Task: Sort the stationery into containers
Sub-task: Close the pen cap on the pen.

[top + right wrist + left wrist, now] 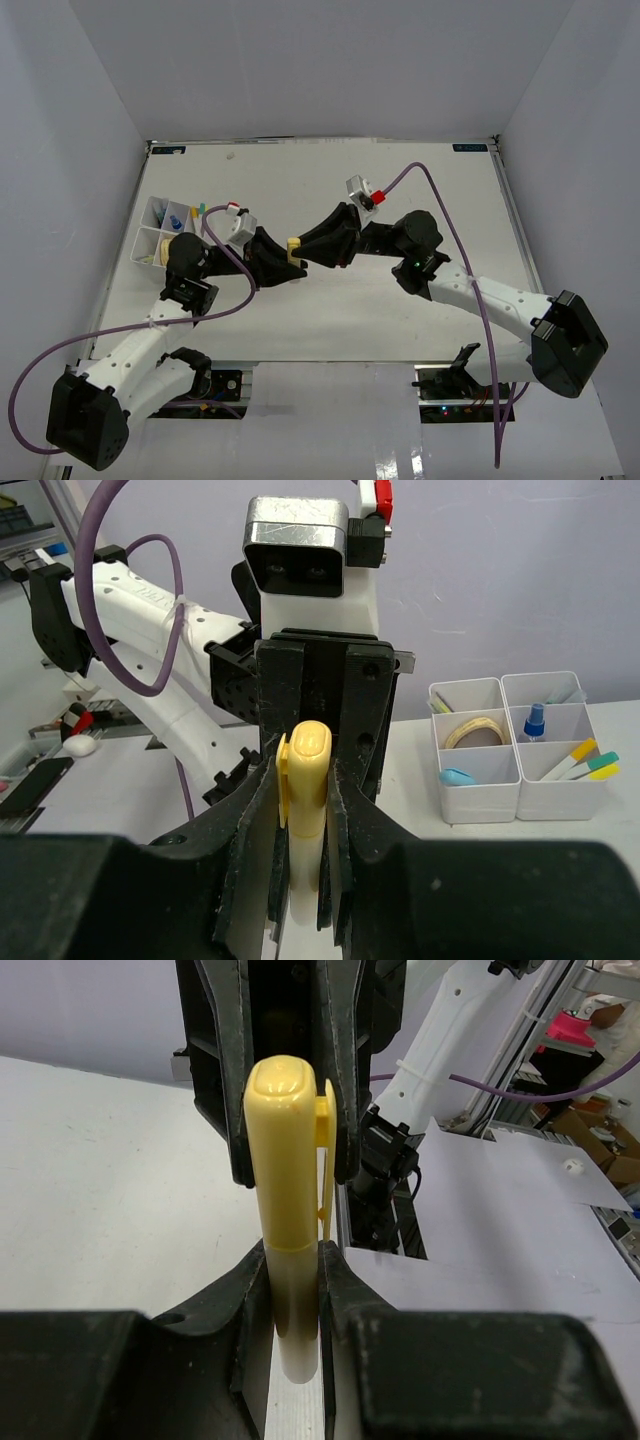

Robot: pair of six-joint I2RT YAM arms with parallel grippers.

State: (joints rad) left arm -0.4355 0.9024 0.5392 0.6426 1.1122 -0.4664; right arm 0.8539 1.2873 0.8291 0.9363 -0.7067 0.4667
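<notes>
**Two grippers clasp one yellow marker above the table**

Above the middle of the white table (390,315), the two arms meet tip to tip. A yellow marker (285,1150) stands upright between them, cap on top and clip to one side.

The left gripper (296,1260) is closed on the marker's pale lower barrel, with a finger pressed to each side. The right gripper (303,780) comes from the opposite side and is closed on the marker higher up, at the level of the yellow cap. The marker hangs clear of the tabletop, held only by the two grips.

Farther back, on the left arm's side, a white tray (478,802) with square compartments sits on the table, well apart from the marker. One compartment holds a tan tape ring (476,720). The one beside it holds a small bottle (534,722) with a blue top. Pens (580,758) with yellow and teal caps lean in a corner compartment.
</notes>
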